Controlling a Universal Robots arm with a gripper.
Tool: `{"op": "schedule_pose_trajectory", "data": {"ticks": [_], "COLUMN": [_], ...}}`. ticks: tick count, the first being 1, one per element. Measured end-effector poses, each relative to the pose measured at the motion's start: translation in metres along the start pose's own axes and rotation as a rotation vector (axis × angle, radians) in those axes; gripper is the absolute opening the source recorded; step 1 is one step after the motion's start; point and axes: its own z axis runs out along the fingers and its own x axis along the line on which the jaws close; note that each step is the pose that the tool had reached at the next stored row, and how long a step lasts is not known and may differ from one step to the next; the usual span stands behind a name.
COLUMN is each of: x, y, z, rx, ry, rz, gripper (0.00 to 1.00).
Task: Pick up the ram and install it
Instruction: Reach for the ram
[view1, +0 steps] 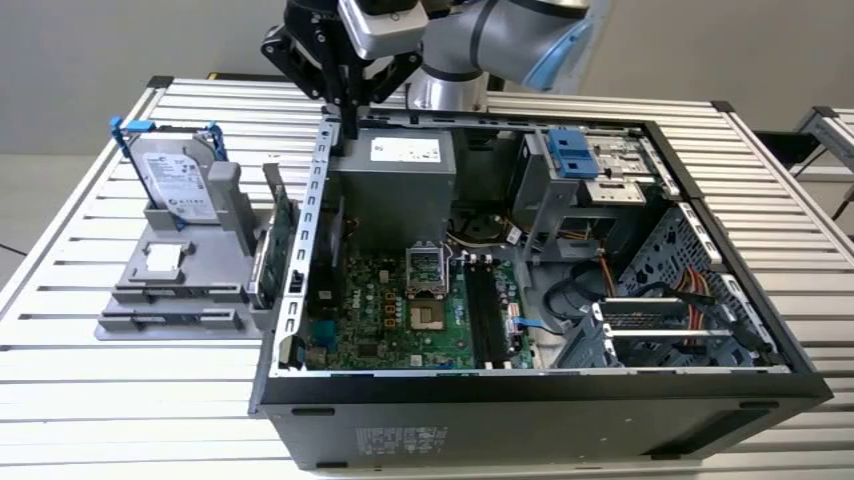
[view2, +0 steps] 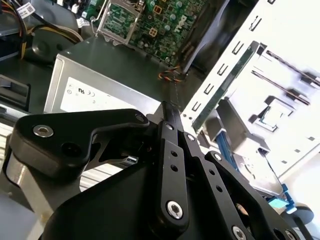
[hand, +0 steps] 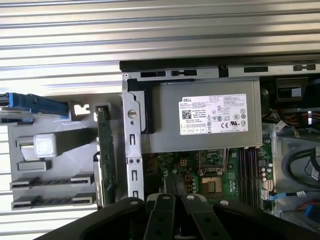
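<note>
Hovering with the gripper (view1: 350, 128) close above the rear corner of the open computer case (view1: 534, 400), over the power supply (view1: 394, 185). Holding the fingers (view2: 170, 145) pressed together, with nothing clamped between them.

Locating the ram (hand: 103, 147): standing on edge in the grey fixture (view1: 174, 295) on the slatted surface (view1: 80, 400), outside the case, in the low front holders, away from the perforated side wall (view1: 314, 200), on the exterior view's left of it. Sharing that fixture with a silver hard drive (view1: 174, 180) on blue rails. Lying apart from the gripper, across the wall from it; no contact.

Step in hand, as judged: approach for pick-up. Not yet grasped, not yet lifted, not yet seated. Noting the memory slots (view1: 483, 320) beside the processor socket (view1: 424, 275) as apparently vacant.

Requirements of the next move, as judged:
1. Spread the fingers enough to straddle the thin board.
2. Shift sideways over the case wall until centred above the stick's upper edge.
3. Turn the wrist to set the fingers against the flat sides, not the ends.
4. Descend straight; keep clear of the upright expansion card and of the fixture's uprights.
5. Clamp firmly on the upper edge, without twisting, to avoid tilting the stick in its holder.
</note>
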Motion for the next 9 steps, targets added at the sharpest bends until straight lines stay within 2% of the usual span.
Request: {"op": "schedule_pose_trajectory", "data": {"ticks": [9], "x": [0.0096], "y": [-0.0007], "z": [-0.0003], "rx": [0.0001], "ry": [0.0001], "rz": [0.000], "gripper": [0.00]}}
